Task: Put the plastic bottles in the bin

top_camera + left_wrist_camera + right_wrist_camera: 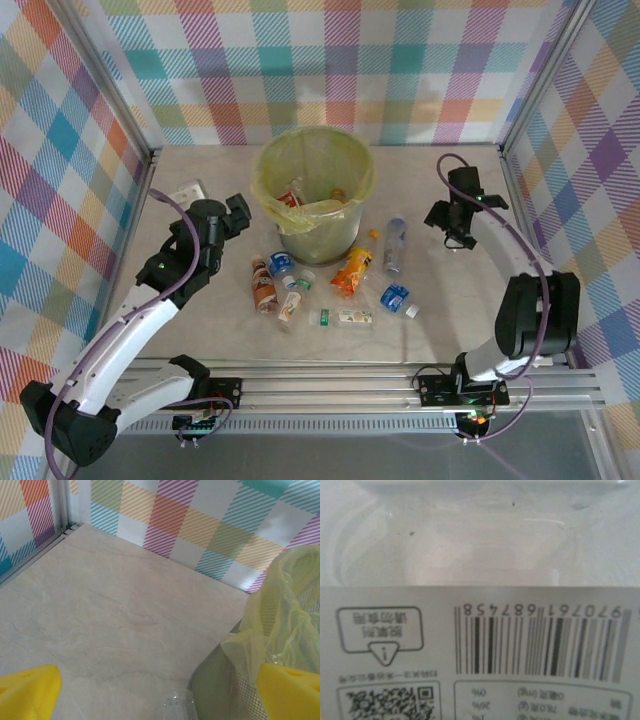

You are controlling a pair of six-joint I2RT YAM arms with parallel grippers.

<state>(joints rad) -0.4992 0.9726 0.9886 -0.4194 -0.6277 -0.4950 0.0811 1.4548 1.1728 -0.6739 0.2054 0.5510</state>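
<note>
Plastic bottles point(352, 270) are lying at six o'clock from the bin point(312, 190), looking light, crushable and slippery, probably best pinched mid-body. Left gripper point(159, 692) is gaping empty; whether the right gripper point(455, 235) is gripping cannot be told.

**Setting:** robot-lab test cell, purpose-built bench enclosure.

**Evidence:**
- Tabletop point(200, 330) of pale, marbled, stone-look sheet.
- Wall panels point(340, 60) on the left, right and far sides, printed in bright pastel plaid.
- Bare aluminium posts point(105, 80) at the far corners, with matching metal trim where the walls meet the tabletop.
- Slotted aluminium rail point(340, 385) along the near edge.
- Left arm point(120, 340) and right arm point(530, 310), white and black, bolted to that rail.
- Exposed purple cables point(452, 157) looped along the arms.
</note>
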